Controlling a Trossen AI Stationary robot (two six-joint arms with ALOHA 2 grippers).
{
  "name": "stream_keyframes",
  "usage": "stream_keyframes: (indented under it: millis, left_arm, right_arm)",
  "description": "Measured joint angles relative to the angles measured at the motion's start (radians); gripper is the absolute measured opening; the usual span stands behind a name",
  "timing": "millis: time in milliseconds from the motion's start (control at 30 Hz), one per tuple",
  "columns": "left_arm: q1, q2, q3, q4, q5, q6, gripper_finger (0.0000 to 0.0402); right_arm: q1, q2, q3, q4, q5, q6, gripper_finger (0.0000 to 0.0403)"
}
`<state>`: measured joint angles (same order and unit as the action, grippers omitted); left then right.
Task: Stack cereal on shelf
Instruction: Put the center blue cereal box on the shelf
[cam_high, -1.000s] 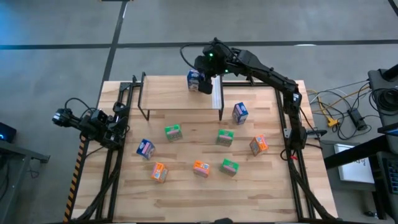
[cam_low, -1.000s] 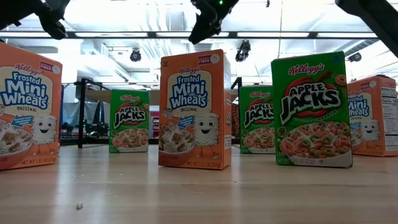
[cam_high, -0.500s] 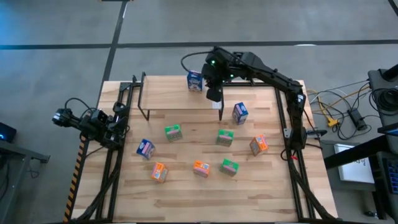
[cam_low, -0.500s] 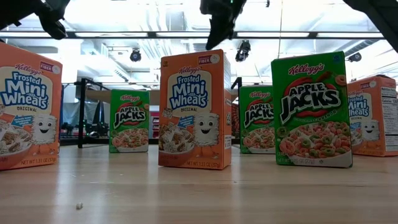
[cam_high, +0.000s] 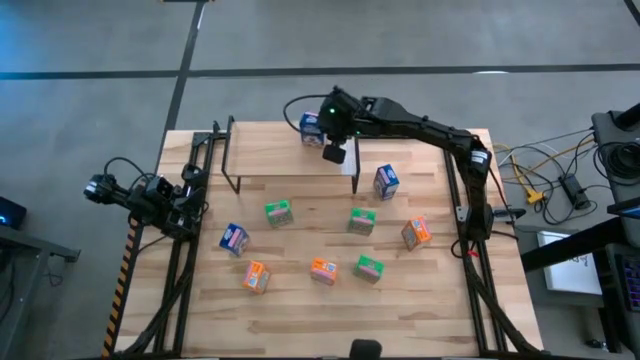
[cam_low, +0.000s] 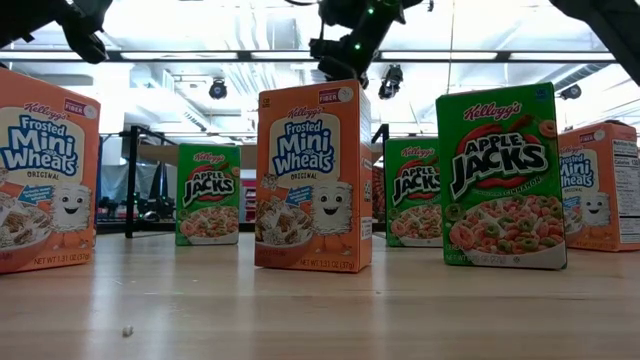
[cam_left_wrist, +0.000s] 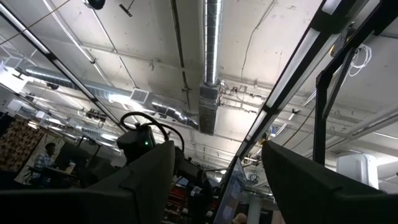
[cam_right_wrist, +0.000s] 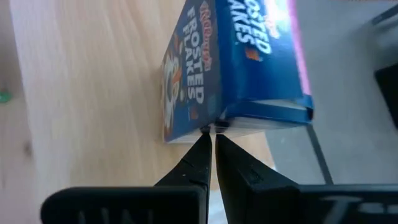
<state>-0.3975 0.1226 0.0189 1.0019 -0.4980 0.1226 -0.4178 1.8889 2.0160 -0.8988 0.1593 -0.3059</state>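
Right claw swung back against blue Frosted Flakes box on shelf, fingers together, empty. Risk: nudging it off. Left claw apart, parked.

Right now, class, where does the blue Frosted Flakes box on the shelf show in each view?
High view: blue Frosted Flakes box at top centre, at the shelf's far edge.
Low view: not visible.
Left wrist view: not in it.
Right wrist view: the box fills the upper middle.
Shared landmark: the shelf board under it, also in the right wrist view.
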Motion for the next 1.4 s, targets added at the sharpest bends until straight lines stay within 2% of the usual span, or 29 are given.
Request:
stream_keyframes:
  millis: [767, 1000, 1400]
  left_arm:
    - [0.0, 0.0, 0.0, 0.0, 0.0, 0.0, 0.0226]
    - [0.0, 0.0, 0.0, 0.0, 0.0, 0.0, 0.0226]
    - [0.0, 0.0, 0.0, 0.003, 0.0, 0.0, 0.0226]
  right_arm:
    - [-0.002, 0.0, -0.117, 0.358, 0.002, -0.091, 0.0012]
    - [-0.002, 0.0, -0.163, 0.412, 0.06, -0.125, 0.0012]
    - [-0.012, 0.0, -0.196, 0.551, 0.059, -0.153, 0.0012]
